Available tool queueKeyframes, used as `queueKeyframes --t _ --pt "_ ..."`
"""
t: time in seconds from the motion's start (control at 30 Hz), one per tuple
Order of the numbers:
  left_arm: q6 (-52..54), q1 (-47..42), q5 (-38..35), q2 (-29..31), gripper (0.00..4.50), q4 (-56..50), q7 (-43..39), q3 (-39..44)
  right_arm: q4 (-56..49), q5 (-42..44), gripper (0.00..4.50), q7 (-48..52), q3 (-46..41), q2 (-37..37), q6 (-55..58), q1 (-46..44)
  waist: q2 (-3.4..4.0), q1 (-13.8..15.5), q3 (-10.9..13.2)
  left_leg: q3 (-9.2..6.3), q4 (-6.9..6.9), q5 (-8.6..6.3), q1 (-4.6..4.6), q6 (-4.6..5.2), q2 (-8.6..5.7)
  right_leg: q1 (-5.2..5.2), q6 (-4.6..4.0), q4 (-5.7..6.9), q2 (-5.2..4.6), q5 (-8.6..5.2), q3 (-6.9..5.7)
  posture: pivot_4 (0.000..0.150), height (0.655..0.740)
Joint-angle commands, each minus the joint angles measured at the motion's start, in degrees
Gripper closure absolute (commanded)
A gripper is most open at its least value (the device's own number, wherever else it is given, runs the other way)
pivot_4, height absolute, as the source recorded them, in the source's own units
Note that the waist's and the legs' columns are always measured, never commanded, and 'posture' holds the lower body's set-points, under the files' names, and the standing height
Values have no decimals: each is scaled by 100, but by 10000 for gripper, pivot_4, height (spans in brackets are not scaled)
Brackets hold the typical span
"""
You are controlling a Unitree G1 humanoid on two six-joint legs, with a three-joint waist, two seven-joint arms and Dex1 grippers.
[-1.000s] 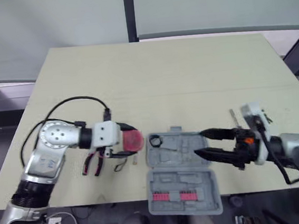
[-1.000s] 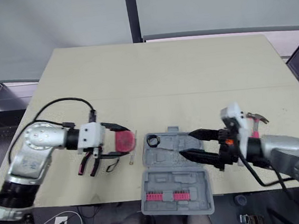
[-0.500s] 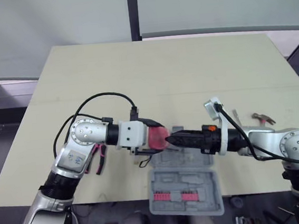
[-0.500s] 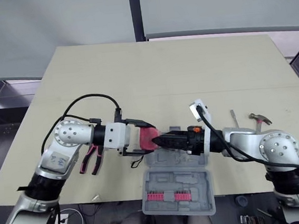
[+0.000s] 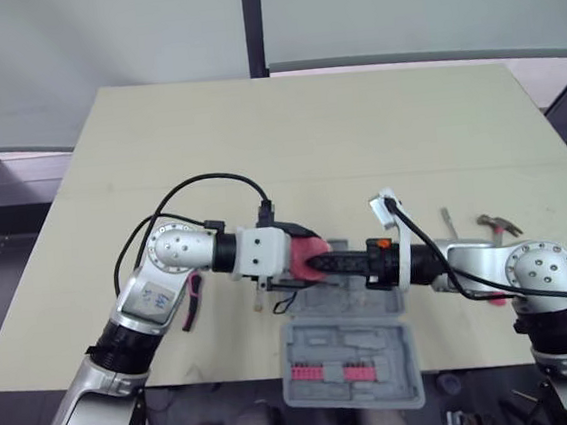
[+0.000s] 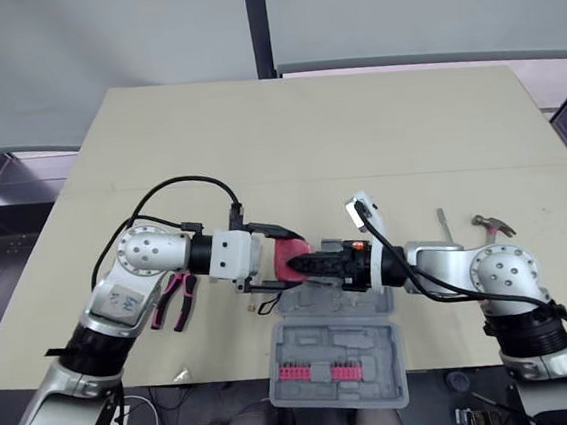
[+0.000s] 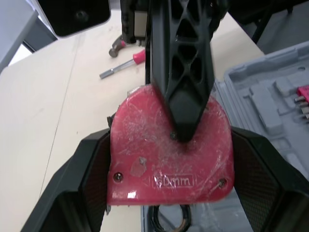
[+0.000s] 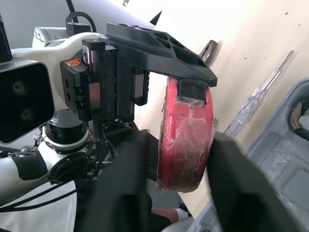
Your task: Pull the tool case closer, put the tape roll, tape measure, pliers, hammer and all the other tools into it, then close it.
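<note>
The red tape measure (image 5: 302,257) hangs just above the far left corner of the open grey tool case (image 5: 362,337). My left gripper (image 5: 298,255) is shut on its edges, one black finger (image 7: 91,169) at each side. My right gripper (image 6: 300,264) comes from the opposite side and is shut across its flat faces; one of its fingers (image 7: 181,77) presses on the face. A black tape roll (image 8: 299,116) lies in the case under them. The pliers (image 6: 175,301) lie left of the case, the hammer (image 5: 496,224) at the right.
A slim metal screwdriver (image 8: 260,92) lies on the table beside the case's left edge. Another small tool (image 5: 446,223) lies near the hammer. The case's near half with pink bits (image 5: 329,373) overhangs the table's front edge. The far table is bare.
The left arm carried the tape measure right to the case. The right gripper swung left from the case's right side and closed its open fingers on the tape measure.
</note>
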Motion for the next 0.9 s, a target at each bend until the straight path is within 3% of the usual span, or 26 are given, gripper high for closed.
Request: queueKeyframes --t 0.03,0.07,0.1,0.13,0.17,0.37,0.5,0.67,0.77,0.9 --pt "169 -60 -141 -22 14934 -73 51 75 -246 191 40036 17 -178 -57 11 -20 0 -2 0 -1 0 0 0 0 0 0 0 0 0 0 0 1500 7400" --pt "226 -43 -236 -20 14934 -74 -1 103 -274 222 40036 22 -202 -72 6 -9 0 -3 0 -3 0 0 0 0 0 0 0 0 0 0 -1 1500 7400" --pt "242 -7 -341 17 4607 -95 -94 136 -303 298 40036 18 -246 -105 -2 8 0 -4 0 -3 0 0 0 0 0 0 0 0 0 0 -2 1500 7400" --pt "268 22 -417 57 660 -111 -164 161 -345 390 40036 17 -304 -162 -5 37 0 -4 0 -4 0 0 0 0 0 0 0 0 -1 0 -2 1500 7400" --pt "294 57 -493 110 9 -126 -230 195 -408 464 40036 35 -365 -246 -3 85 0 -3 0 -6 0 0 -2 0 1 0 0 -1 -4 0 -3 1500 7400" --pt "1781 222 -2309 558 0 -747 -846 999 -472 587 40036 785 -1344 -1560 336 1124 2 18 2 -52 30 0 -55 1 2 -10 0 -12 -23 0 -9 1500 7400" --pt "2729 626 -3247 1315 0 -1437 -1206 1446 -277 -49 40036 1864 -2133 -2387 656 2195 2 11 1 -61 61 -7 -68 9 -1 -1 6 -12 -12 3 -13 1500 7400" --pt "2848 1532 -3455 2224 0 -1707 -1600 1942 360 -1591 40036 3373 -2190 -2915 335 2943 6 -30 1 -51 62 -8 -42 10 2 10 6 -8 -9 4 8 1500 7400" --pt "3087 1639 -3627 2299 0 -1704 -1388 2080 854 -2850 40036 4001 -1609 -2926 -348 2859 7 -14 0 -49 65 -9 -41 8 0 8 6 -14 -6 3 11 1500 7400" --pt "2566 1886 -3194 2394 0 -1767 -1463 1964 1352 -3708 40036 4758 -1032 -2804 -695 2662 13 16 4 -51 62 -11 -50 6 -2 4 7 -8 -9 4 7 1500 7400"
